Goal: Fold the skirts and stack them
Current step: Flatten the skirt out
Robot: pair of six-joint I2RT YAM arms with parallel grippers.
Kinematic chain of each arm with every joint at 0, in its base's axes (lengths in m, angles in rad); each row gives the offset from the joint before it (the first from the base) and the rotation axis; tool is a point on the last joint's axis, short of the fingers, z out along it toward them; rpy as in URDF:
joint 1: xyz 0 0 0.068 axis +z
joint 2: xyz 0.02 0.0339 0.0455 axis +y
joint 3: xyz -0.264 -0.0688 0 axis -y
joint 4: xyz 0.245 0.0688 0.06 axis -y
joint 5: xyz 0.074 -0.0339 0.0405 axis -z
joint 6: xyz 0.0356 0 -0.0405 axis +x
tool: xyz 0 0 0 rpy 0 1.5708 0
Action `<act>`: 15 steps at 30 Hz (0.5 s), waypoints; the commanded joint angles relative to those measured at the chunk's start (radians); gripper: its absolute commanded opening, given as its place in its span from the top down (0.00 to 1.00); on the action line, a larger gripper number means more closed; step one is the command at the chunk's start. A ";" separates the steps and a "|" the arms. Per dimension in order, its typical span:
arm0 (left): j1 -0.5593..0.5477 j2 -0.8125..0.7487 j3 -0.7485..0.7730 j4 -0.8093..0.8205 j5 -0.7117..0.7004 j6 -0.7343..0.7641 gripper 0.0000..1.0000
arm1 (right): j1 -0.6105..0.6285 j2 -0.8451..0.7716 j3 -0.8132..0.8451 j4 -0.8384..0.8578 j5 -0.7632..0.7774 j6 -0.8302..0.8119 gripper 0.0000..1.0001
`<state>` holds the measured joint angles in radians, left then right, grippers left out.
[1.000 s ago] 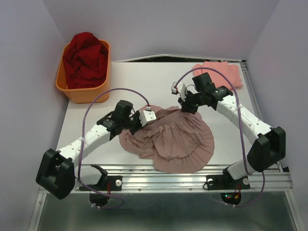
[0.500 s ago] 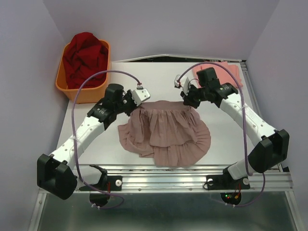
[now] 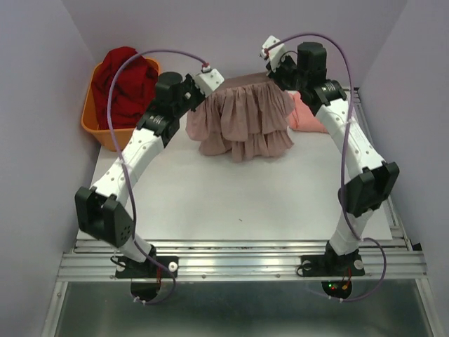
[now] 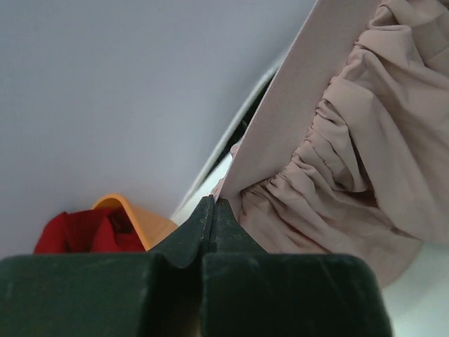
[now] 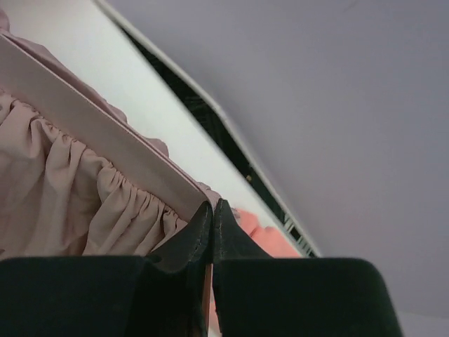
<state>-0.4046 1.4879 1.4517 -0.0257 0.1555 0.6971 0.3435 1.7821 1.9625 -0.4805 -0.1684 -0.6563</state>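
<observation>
The dusty mauve skirt (image 3: 242, 119) hangs in the air over the far part of the table, stretched by its waistband between both grippers, its ruffled hem drooping toward the tabletop. My left gripper (image 3: 209, 81) is shut on the waistband's left corner (image 4: 238, 184), jaws pressed together (image 4: 214, 203). My right gripper (image 3: 273, 64) is shut on the right corner (image 5: 193, 196), fingertips together (image 5: 212, 205). The salmon-pink skirt (image 3: 309, 112) lies at the far right of the table, partly hidden behind the hanging skirt and the right arm; a bit of it shows past the right fingers (image 5: 270, 239).
An orange tub (image 3: 95, 126) heaped with dark red cloth (image 3: 126, 81) stands at the far left, also in the left wrist view (image 4: 133, 217). Grey walls close in the table on three sides. The white tabletop (image 3: 231, 196) spreads in front of the hanging skirt.
The left gripper closed on the waistband. Both arms then raised the mauve skirt off the table and carried it toward the far side, where it now hangs.
</observation>
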 commanded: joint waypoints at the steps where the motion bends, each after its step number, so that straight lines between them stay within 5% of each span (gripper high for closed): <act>1: 0.064 0.098 0.232 0.110 -0.099 0.027 1.00 | -0.051 0.099 0.235 0.125 0.107 -0.019 0.99; 3: 0.069 0.130 0.303 0.110 -0.083 0.048 1.00 | -0.051 0.131 0.299 0.128 0.090 -0.034 0.99; 7: 0.069 0.141 0.288 0.109 -0.062 0.065 1.00 | -0.051 0.080 0.143 0.236 0.050 -0.019 0.99; 15: 0.047 -0.018 -0.256 0.227 -0.031 0.117 1.00 | -0.051 -0.166 -0.535 0.520 -0.034 -0.054 0.99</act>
<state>-0.3645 1.5574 1.3689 0.1318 0.1711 0.7643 0.3168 1.7103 1.6051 -0.1444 -0.2138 -0.6685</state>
